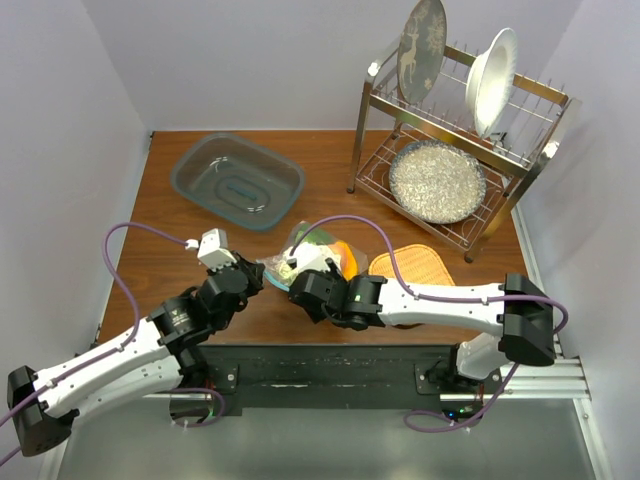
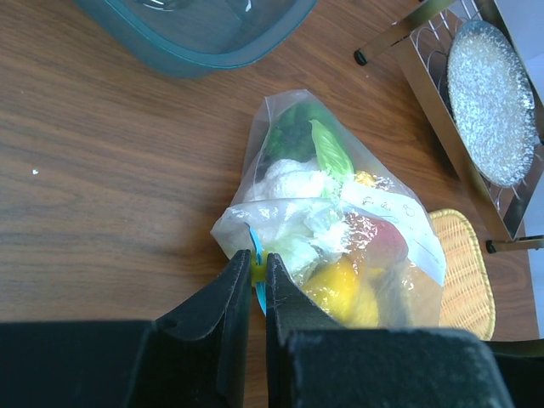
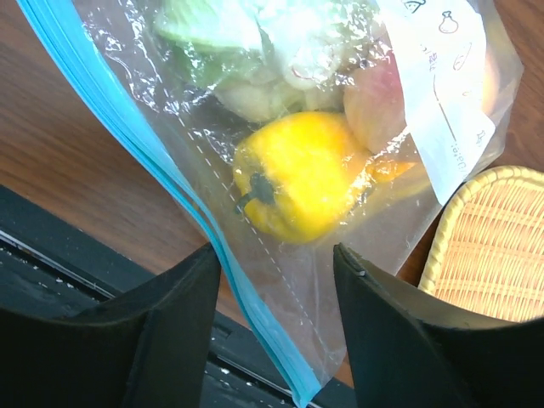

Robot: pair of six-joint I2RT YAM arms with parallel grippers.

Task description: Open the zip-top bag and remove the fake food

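Jaws, left gripper (image 2: 257, 260): we record them pressed together on the teal zip strip (image 3: 110, 106) of the zip-top bag (image 2: 340, 212). Jaws, right gripper (image 3: 276, 255): apart, straddling that strip. Bag: lies on the desk (image 2: 102, 170), just beside the woven mat (image 3: 497, 246), fake food (image 3: 297, 174) inside.

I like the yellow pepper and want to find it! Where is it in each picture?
Top external: not visible; the zip-top bag is mostly covered.
Left wrist: yellow pepper sits low in the bag, bottom centre-right.
Right wrist: centre, inside the bag.
Shared landmark: the woven mat, right of the bag in all three.
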